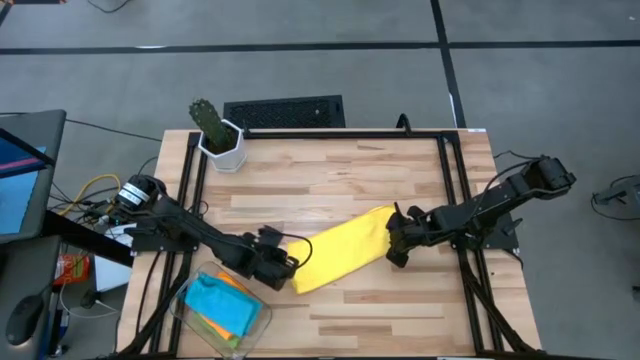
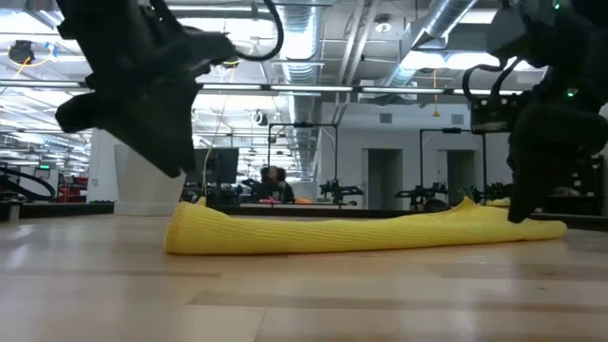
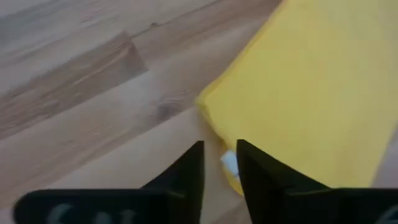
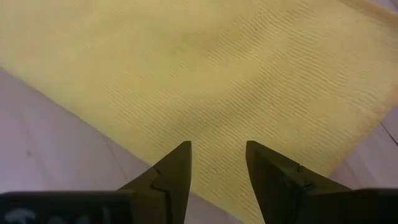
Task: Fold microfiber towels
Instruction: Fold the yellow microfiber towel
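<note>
The left gripper point(image 1: 288, 268) is seen with jaws slightly apart at the yellow towel's point(image 1: 343, 251) eight o'clock end; the right gripper point(image 1: 393, 243), jaws apart, is held over its two o'clock end, mid-tabletop point(image 1: 340, 170)

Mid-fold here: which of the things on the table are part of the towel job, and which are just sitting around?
Part of the job:
- yellow towel, folded into a long strip between the two grippers
- clear bin holding light blue and orange towels
- left gripper and right gripper at the strip's ends

Lying about:
- cactus in a white pot at the table's far left corner
</note>
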